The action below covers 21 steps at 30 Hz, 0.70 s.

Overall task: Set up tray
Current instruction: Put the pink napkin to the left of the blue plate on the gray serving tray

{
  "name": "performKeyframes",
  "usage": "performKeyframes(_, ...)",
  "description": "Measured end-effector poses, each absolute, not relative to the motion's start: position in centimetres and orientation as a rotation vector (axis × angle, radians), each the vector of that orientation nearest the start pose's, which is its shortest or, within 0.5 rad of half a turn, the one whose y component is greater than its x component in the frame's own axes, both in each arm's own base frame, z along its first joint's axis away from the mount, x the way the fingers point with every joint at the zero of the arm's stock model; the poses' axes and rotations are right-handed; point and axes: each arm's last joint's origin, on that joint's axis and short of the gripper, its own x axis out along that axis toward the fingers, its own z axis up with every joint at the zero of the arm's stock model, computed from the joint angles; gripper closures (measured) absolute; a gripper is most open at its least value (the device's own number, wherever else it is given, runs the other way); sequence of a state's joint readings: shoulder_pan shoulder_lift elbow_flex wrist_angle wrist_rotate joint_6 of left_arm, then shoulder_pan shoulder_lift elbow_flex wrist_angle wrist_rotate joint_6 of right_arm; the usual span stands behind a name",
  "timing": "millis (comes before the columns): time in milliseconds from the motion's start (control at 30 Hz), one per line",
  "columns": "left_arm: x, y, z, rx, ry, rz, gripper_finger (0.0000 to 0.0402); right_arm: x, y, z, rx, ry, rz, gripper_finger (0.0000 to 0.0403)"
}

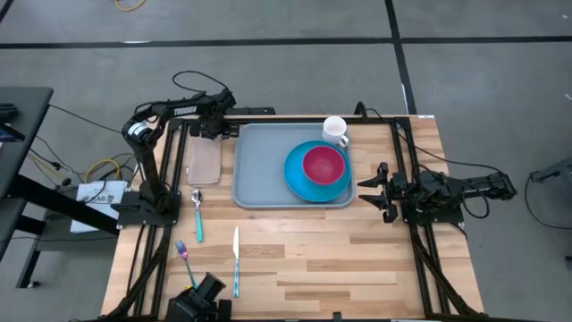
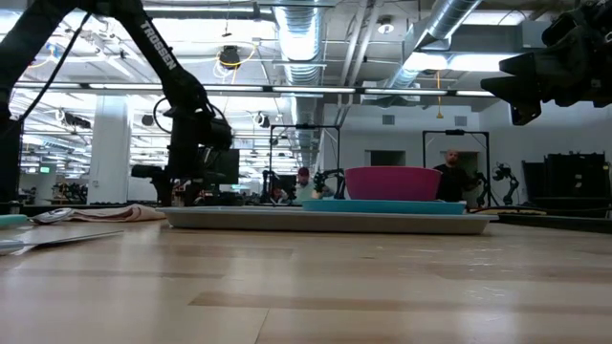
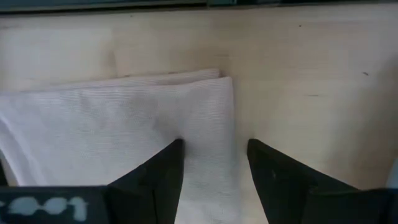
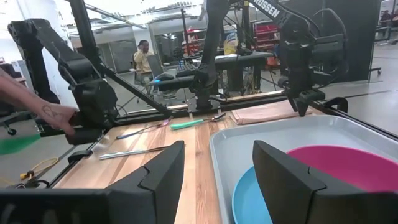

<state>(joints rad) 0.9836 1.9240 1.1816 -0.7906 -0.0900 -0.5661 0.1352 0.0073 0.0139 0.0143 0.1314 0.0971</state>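
Note:
A grey-blue tray (image 1: 259,170) lies on the wooden table and bears a blue plate (image 1: 308,186) with a pink bowl (image 1: 323,164) on it. A white mug (image 1: 335,131) stands at the tray's far right corner. Left of the tray lies a folded pale napkin (image 1: 204,161). My left gripper (image 3: 214,146) points down, open, close above the napkin's far end (image 3: 124,124), one finger over the cloth and one past its edge. My right gripper (image 4: 217,149) waits open and level at the table's right edge, right of the tray.
Near the table's front left lie a teal-handled spoon (image 1: 197,215), a fork (image 1: 186,259) and a knife (image 1: 236,259). A camera mount (image 1: 201,300) sits at the near edge. A person's hand (image 4: 37,109) shows beyond the table's near side.

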Motion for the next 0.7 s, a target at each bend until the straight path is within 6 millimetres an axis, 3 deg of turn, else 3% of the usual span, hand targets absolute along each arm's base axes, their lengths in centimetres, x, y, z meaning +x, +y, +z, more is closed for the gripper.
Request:
performKeyframes(233,18.64,28.34,13.95,-1.040,1.204,1.287,0.0245,9.66,0.93,16.91,0.100,-0.020,0.005,0.0221)
performKeyframes(533,18.63,28.49,14.04,-1.032,1.210,1.288,0.0386,9.66,0.93,16.92,0.100,-0.021,0.005,0.0221)
performKeyframes(700,18.56,28.30,14.07,-1.031,1.244,1.239,0.0395,9.66,0.93,16.92,0.100,-0.021,0.005,0.0221)
